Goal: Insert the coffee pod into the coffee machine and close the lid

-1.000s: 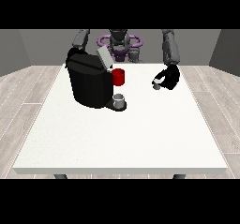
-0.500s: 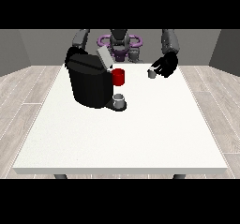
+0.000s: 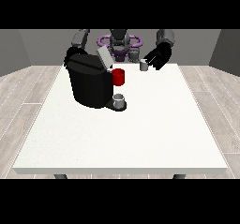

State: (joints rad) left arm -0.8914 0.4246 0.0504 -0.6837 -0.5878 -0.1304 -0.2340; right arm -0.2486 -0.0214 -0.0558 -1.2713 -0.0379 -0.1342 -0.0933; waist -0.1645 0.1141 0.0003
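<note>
Hand at the view's right (image 3: 156, 59) apparently holds pod (image 3: 144, 66); table's (image 3: 140, 134) near half open.

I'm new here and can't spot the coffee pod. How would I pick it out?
Start at the big black coffee machine on the white table. Look right and farther back to the black hand at the view's right. The small grey cylindrical coffee pod sits at its fingers, unlike the red part on the machine.

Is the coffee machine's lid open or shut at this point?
Open. The grey lid stands tilted up above the top of the black coffee machine, not lying flat on it.
</note>
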